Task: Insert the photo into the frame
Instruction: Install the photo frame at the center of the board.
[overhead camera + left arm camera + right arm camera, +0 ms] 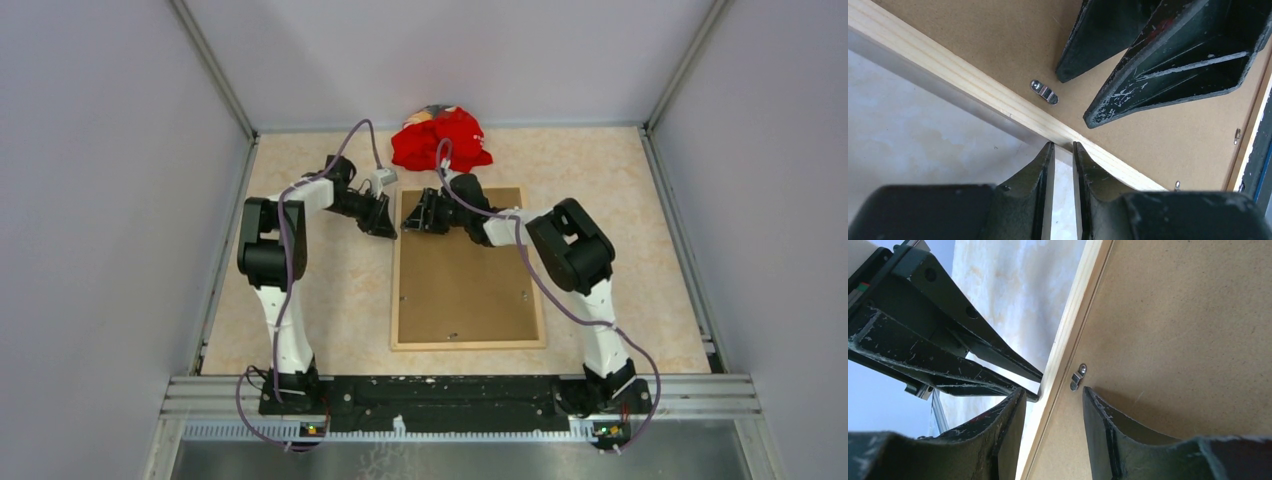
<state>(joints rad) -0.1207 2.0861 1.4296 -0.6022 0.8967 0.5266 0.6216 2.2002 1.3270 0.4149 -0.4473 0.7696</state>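
Closest to the overhead camera, the black base rail (440, 392) runs along the bottom of the picture. The left arm (272, 250) and right arm (577, 250) reach up from it over the pale marbled table (340, 300). At the centre of that view the frame (468, 344) lies flat on the table, back side up, with its long sides running away from the arms. A plain brown backing board (465, 280) fills it. A crumpled red cloth (441, 140) sits on the table just above the frame's top edge.

The left jaws are at the frame's upper left corner, just outside its left rim. In the left wrist view they fill the bottom centre, drawn close with only a narrow slit between them and nothing in the slit. Their tips sit right at the outer edge of the light wood. Whether they touch it cannot be told.

The right jaws hang low at the upper left part of the board, spread apart and holding nothing. In the right wrist view one jaw lies just outside the wood rim and the other over the board. A small metal turn clip (1078, 376) on the board shows just above the gap between them.
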